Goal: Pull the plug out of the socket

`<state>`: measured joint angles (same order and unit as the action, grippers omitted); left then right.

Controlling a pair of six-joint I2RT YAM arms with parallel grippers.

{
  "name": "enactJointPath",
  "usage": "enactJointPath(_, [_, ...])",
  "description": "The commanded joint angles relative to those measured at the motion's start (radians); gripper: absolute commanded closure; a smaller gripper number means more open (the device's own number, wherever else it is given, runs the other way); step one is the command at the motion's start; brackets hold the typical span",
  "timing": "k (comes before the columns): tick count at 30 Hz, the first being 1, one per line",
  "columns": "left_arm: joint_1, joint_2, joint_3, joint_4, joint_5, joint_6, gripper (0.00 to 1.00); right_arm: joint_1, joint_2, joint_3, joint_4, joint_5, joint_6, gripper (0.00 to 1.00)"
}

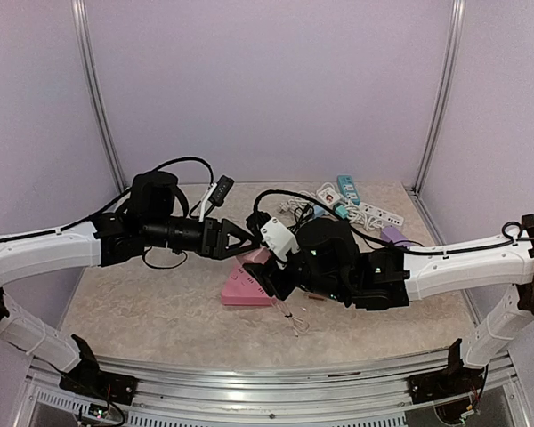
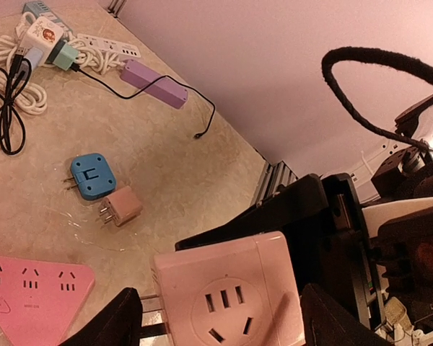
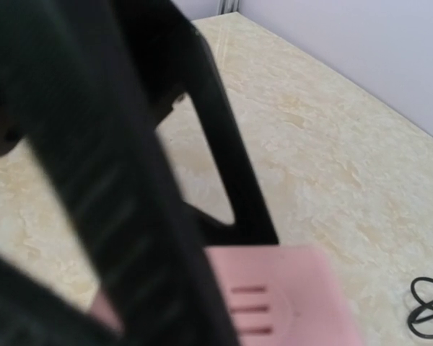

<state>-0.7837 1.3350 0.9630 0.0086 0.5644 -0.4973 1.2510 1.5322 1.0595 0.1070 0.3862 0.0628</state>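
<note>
A pink cube plug (image 1: 279, 237) hangs above the table with my left gripper (image 1: 254, 238) shut on it. In the left wrist view the plug (image 2: 231, 295) fills the space between my dark fingertips (image 2: 112, 324), and its metal prongs (image 2: 146, 317) stick out bare to the left, free of any socket. The pink triangular socket strip (image 1: 240, 286) lies flat below it and also shows at the left wrist view's lower left corner (image 2: 29, 295). My right gripper (image 1: 274, 283) is in the air above the strip, shut on the plug. The right wrist view shows pink slotted plastic (image 3: 281, 303) beside a blurred black finger (image 3: 130, 216).
A blue adapter (image 2: 92, 175) and a small pink adapter (image 2: 123, 207) lie loose on the table. At the back right are a purple strip (image 1: 396, 236), white power strips (image 1: 374, 213), a teal strip (image 1: 348, 188) and coiled cables (image 2: 7, 108). Walls close in on three sides.
</note>
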Motion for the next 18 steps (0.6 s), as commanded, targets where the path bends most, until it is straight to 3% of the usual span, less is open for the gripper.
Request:
enactJointPath(1, [-0.014,0.023,0.042,0.006,0.000,0.000,0.25,0.010,0.000,0.036,0.031,0.023,-0.009,1.00])
enactJointPath(18, [-0.049,0.063,0.084,-0.106,-0.108,0.037,0.18,0.009,0.008,0.049,0.021,0.049,-0.013,1.00])
